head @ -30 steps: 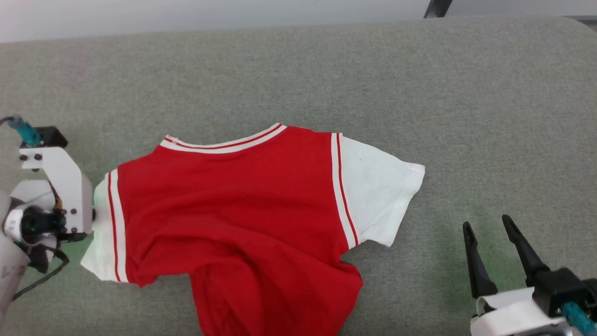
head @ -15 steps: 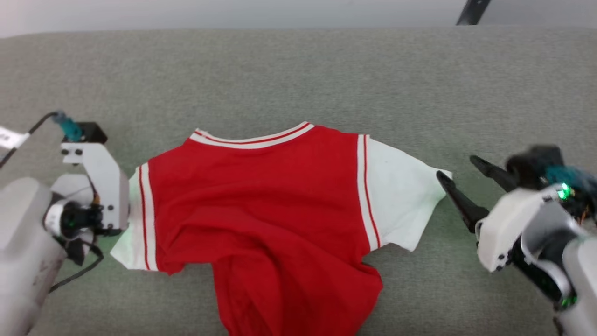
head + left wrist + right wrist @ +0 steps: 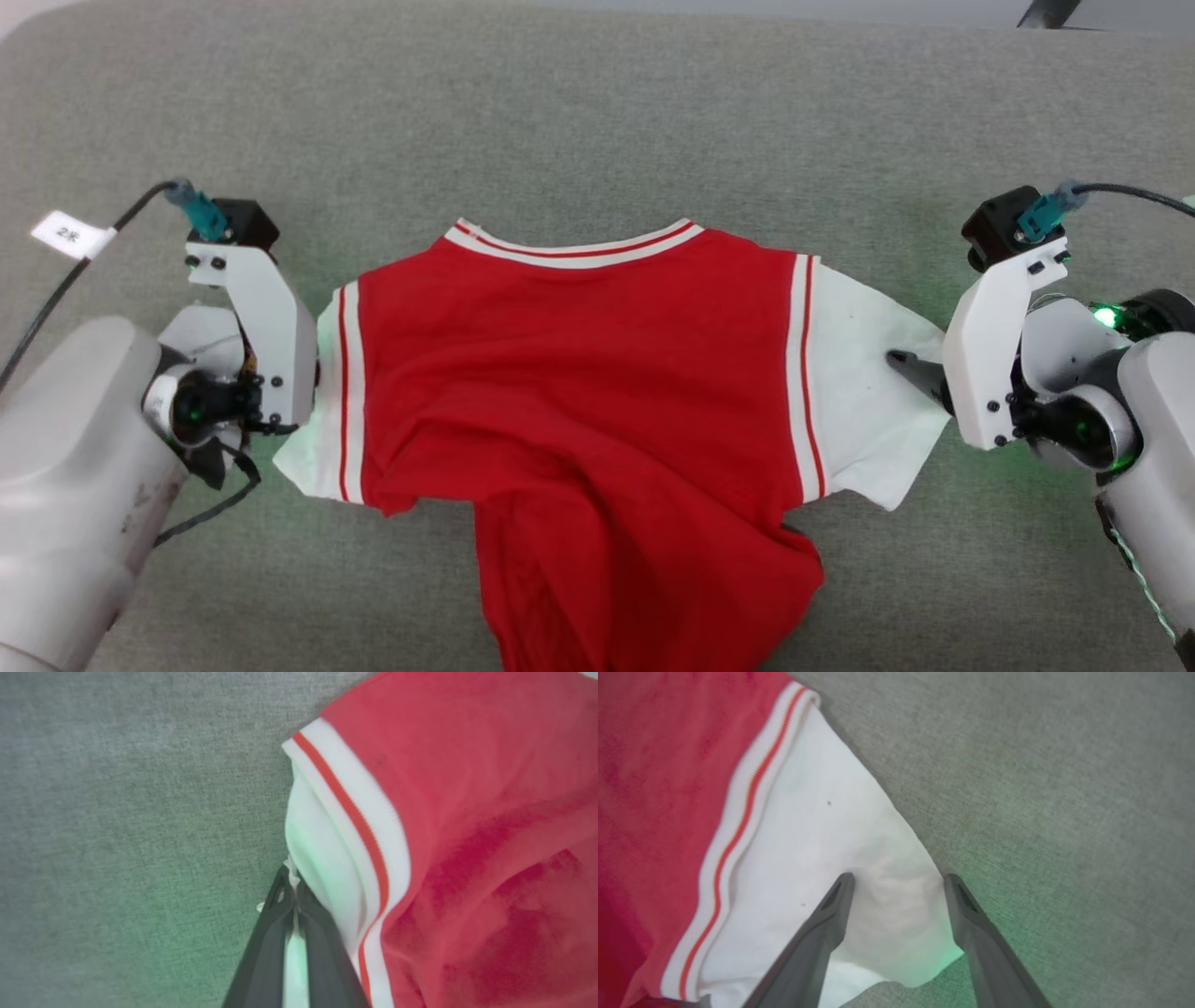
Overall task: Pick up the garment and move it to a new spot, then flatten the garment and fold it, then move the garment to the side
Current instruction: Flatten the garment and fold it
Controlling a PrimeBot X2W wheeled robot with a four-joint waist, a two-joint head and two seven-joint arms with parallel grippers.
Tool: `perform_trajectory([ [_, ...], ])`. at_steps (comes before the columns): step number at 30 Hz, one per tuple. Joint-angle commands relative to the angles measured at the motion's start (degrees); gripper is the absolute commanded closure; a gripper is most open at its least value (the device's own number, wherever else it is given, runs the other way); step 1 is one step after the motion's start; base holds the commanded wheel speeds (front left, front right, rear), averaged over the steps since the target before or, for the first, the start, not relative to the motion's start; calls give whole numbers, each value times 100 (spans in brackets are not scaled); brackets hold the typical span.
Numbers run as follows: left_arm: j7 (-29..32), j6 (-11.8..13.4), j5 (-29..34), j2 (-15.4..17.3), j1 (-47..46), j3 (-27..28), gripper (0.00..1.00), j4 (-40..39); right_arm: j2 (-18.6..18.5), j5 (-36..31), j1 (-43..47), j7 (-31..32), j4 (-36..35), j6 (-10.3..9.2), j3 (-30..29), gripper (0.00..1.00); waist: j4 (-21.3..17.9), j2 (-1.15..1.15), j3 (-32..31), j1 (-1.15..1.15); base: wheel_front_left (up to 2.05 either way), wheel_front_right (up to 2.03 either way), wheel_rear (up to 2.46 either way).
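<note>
Jaws of left gripper [image 3: 292, 882] clenching white sleeve hem of garment [image 3: 579, 373]. Jaws of right gripper [image 3: 899, 879] gaping, straddling opposite sleeve's edge, cloth lying between them. Garment lying on worktop [image 3: 597, 121], shoulder line running straight from one pair of jaws to other.

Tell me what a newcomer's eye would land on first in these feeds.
The red jersey-style shirt with white short sleeves and striped trim dominates, spread across the grey-green fabric surface, its lower half rumpled. At its ends, the left gripper is pinched shut on one white sleeve, while the right gripper stands open over the edge of the other sleeve.
</note>
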Motion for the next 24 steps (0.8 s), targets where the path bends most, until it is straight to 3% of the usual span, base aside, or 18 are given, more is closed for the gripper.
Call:
perform_trajectory([
  [1, -16, -26, 43, -50, 27, -57, 100, 108, 48, -29, -121, 245, 145, -6, -62, 0, 64, 0, 52, 0, 0, 0, 0],
  [6, -60, -69, 33, -106, -48, -70, 100, 249, 256, -135, -280, 904, 534, -6, -270, 0, 94, 0, 74, 0, 0, 0, 0],
  [7, -77, -85, 26, -124, -67, -69, 100, 273, 278, -176, -310, 962, 570, -6, -310, 18, 93, 0, 78, 0, 0, 0, 0],
  [8, -99, -98, 3, -147, -77, -59, 100, 308, 319, -215, -329, 982, 626, -6, -423, 88, 89, 0, 83, 0, 0, 0, 0],
  [9, -104, -112, -4, -169, -92, -60, 100, 334, 358, -273, -351, 992, 646, -6, -454, 100, 87, 0, 88, 0, 0, 0, 0],
  [17, -369, -217, -48, -255, -296, 32, 100, 500, 538, -234, -473, 818, 627, -5, -732, 100, 20, 0, -34, 0, 0, 0, 0],
  [24, -671, -198, 168, -235, -830, 68, 100, 723, 573, -366, -888, -164, 766, -6, -784, 100, -31, 0, -436, 0, 0, 0, 0],
])
